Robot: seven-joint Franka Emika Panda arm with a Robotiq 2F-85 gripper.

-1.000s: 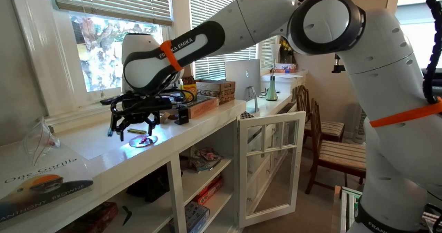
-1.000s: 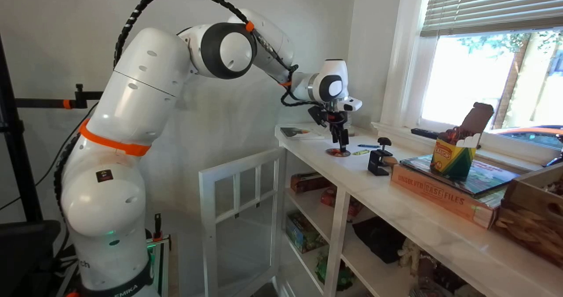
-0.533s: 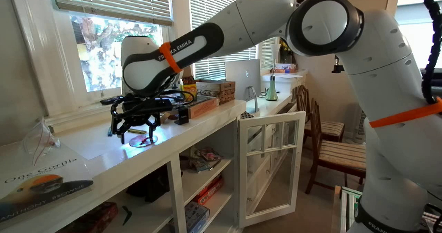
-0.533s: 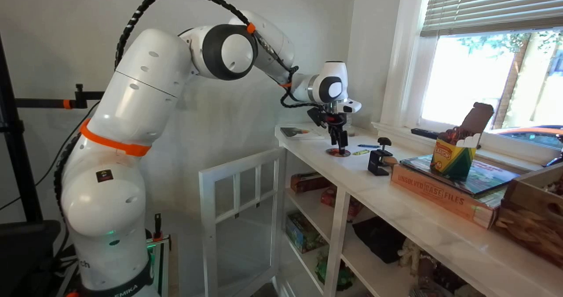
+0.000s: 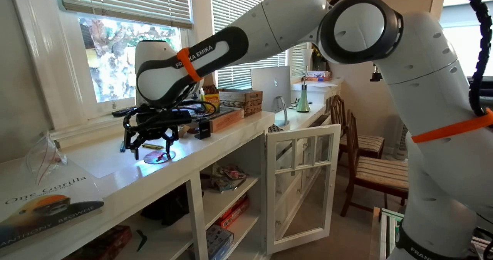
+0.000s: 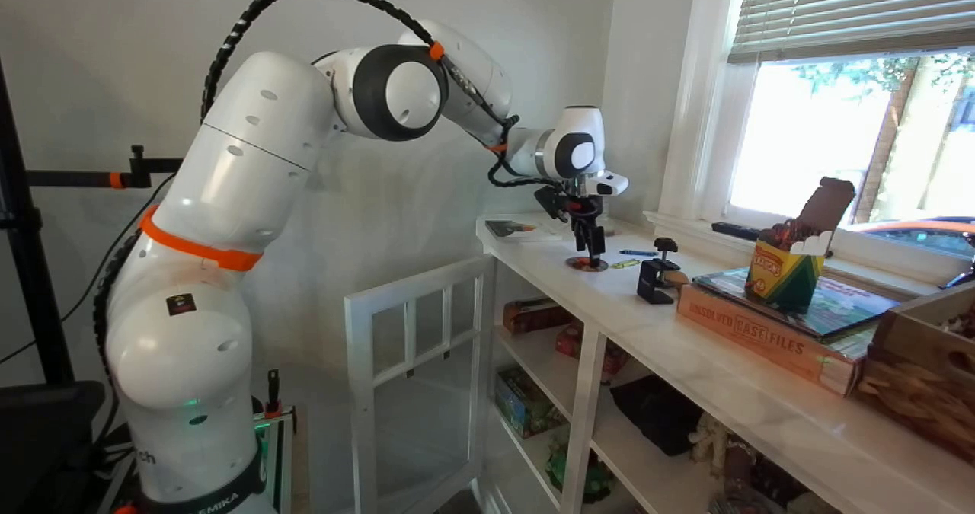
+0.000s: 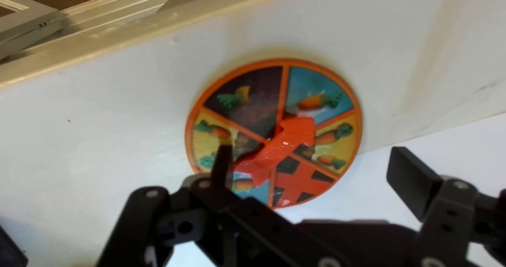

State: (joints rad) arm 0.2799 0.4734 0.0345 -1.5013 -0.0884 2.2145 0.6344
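- lit mainly by daylight through the windows (image 6: 815, 141), overexposed in both exterior views
- glares bluish-white off the countertop (image 5: 143, 170) beside the spinner disc (image 5: 150, 159)
- falls to dim shade on the shelves (image 6: 647, 468) beneath
- stretched toward the edges in an exterior view, leaning at the window frame (image 5: 39, 56)
- soft in the wrist view, smeared over the printed carrots (image 7: 312, 102), blurred at the fingers (image 7: 413, 182), glinting off the red arrow (image 7: 280, 150)

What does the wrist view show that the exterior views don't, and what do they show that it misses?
Only the wrist view: legible carrot pictures and a red cross on the round disc.
Only the exterior views: the window and the crayon box.
Shared: the disc, the white counter and the jaws, plainly open in the wrist view.
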